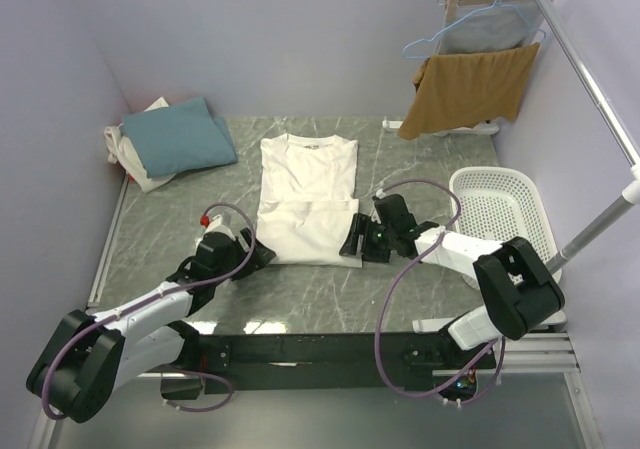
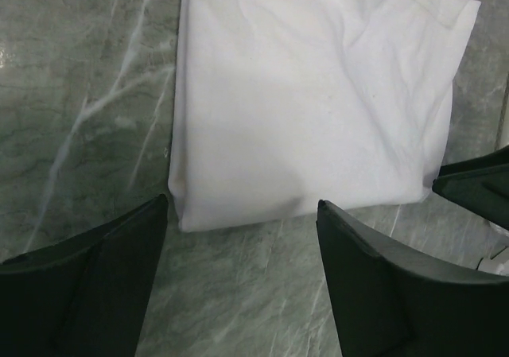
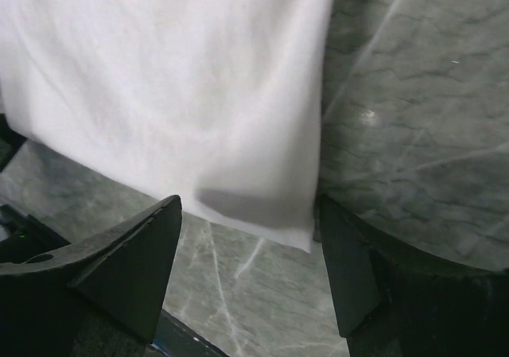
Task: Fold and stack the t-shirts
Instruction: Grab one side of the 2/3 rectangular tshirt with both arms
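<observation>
A white t-shirt lies flat on the marble table, its lower part folded up over the body; no print shows. It fills the top of the left wrist view and the right wrist view. My left gripper is open and empty just off the shirt's near left corner. My right gripper is open and empty at the shirt's near right corner. A folded teal-blue shirt lies on an off-white one at the far left.
A white slotted basket stands at the right edge. A tan-brown cloth and a grey garment on a blue hanger hang on a rack at the back right. A metal pole crosses the right side.
</observation>
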